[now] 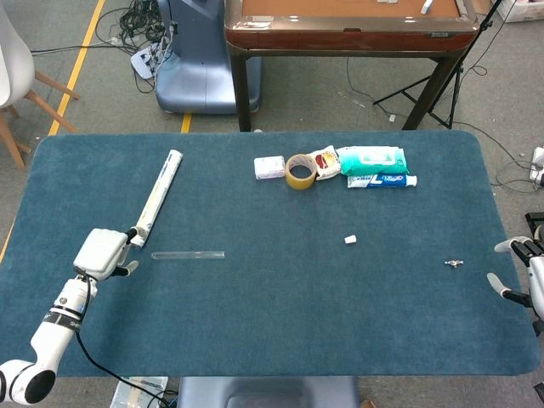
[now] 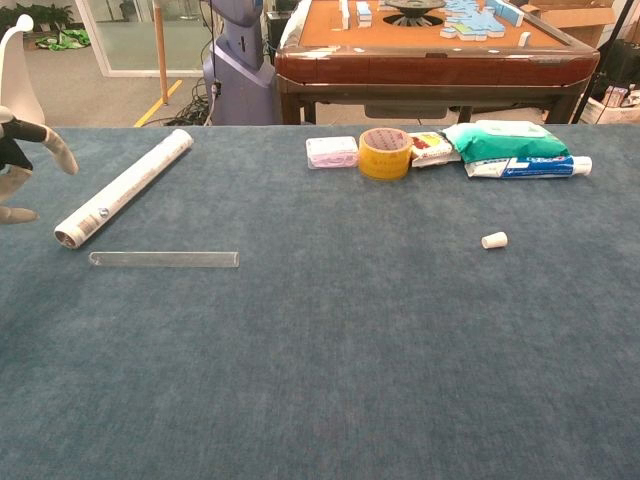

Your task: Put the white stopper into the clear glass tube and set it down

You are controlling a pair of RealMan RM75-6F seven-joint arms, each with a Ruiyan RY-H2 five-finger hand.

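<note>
The clear glass tube [image 1: 188, 254] [image 2: 164, 259] lies flat on the blue mat, left of centre. A small white stopper [image 1: 349, 240] [image 2: 494, 240] rests on the mat right of centre, well apart from the tube. My left hand [image 1: 104, 252] [image 2: 22, 165] hovers just left of the tube's left end, fingers apart, holding nothing. At the right table edge only the fingers of my right hand [image 1: 520, 272] show, spread and empty; the chest view does not show it.
A rolled white paper tube [image 1: 156, 197] [image 2: 124, 186] lies behind the glass tube. At the back stand a white box [image 1: 269, 167], yellow tape roll [image 1: 300, 171], snack packet [image 1: 325, 161], wipes pack [image 1: 371, 158] and toothpaste [image 1: 382, 180]. A tiny metal piece [image 1: 453, 263] lies near the right edge.
</note>
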